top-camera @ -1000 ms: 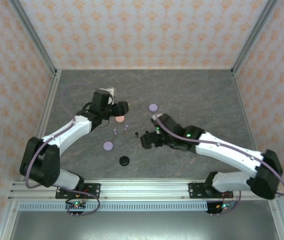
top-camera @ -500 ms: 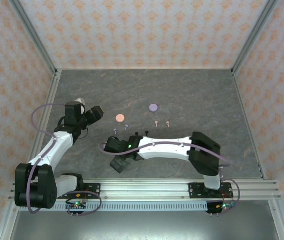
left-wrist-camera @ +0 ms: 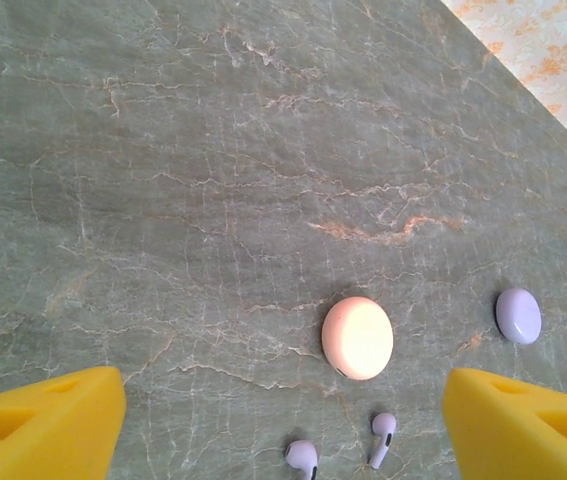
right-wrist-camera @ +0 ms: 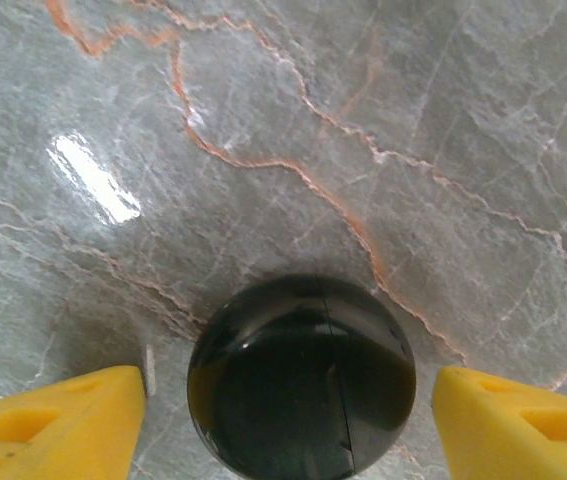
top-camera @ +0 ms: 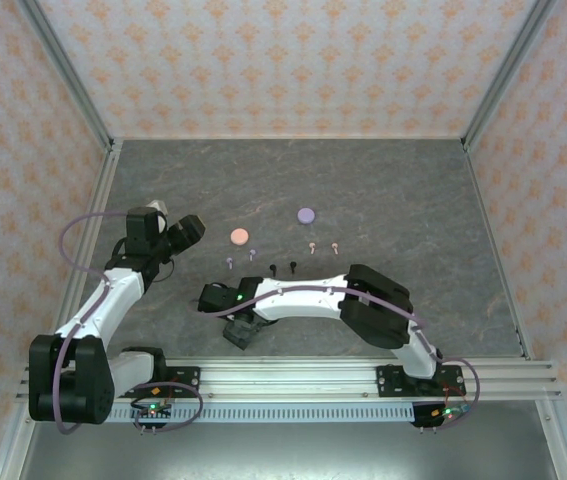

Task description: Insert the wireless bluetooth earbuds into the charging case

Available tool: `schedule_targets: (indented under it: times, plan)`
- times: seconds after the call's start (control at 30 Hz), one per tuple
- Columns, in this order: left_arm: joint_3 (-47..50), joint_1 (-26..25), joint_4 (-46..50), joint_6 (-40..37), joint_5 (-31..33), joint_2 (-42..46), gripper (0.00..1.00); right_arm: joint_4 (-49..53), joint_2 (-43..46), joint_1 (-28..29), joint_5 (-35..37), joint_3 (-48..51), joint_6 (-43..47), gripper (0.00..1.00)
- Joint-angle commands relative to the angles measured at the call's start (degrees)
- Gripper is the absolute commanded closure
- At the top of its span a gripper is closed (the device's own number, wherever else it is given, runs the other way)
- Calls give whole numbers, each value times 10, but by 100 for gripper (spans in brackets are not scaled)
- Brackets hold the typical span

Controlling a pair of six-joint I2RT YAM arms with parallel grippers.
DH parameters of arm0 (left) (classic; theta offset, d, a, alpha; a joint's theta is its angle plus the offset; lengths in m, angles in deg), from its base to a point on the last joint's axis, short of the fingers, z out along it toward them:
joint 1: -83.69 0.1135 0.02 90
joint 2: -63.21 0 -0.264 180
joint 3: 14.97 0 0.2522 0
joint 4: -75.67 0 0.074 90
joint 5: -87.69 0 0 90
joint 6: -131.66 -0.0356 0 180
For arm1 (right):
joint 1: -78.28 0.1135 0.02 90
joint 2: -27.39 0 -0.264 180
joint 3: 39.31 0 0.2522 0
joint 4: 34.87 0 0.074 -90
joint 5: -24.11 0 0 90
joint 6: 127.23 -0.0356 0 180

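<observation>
1. Right claw (right-wrist-camera: 288, 405) is spread, with the black charging case (right-wrist-camera: 301, 375) centred in its gap on the counter (right-wrist-camera: 413, 120). Close squarely across the case's widest part.
2. Left claw (left-wrist-camera: 283, 405) is spread and empty, with the lavender earbuds (left-wrist-camera: 381, 438) just ahead of it.

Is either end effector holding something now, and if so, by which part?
Nothing is held. Both are open: the left end effector is empty, and the black round case lies between the fingers of the right end effector, untouched.
</observation>
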Motion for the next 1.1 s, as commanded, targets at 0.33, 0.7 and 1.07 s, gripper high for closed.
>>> schedule_targets:
  times: [0.33, 0.7, 1.07]
  plan:
    - [10, 5, 6, 2, -13, 23, 16, 8, -10, -26, -23, 4, 4, 38]
    - [-7, 4, 21, -22, -70, 26, 17, -51, 89, -55, -5, 74, 22, 53]
    - [-49, -30, 11, -29, -238, 61, 20, -247, 387, -75, 134, 254, 195, 53]
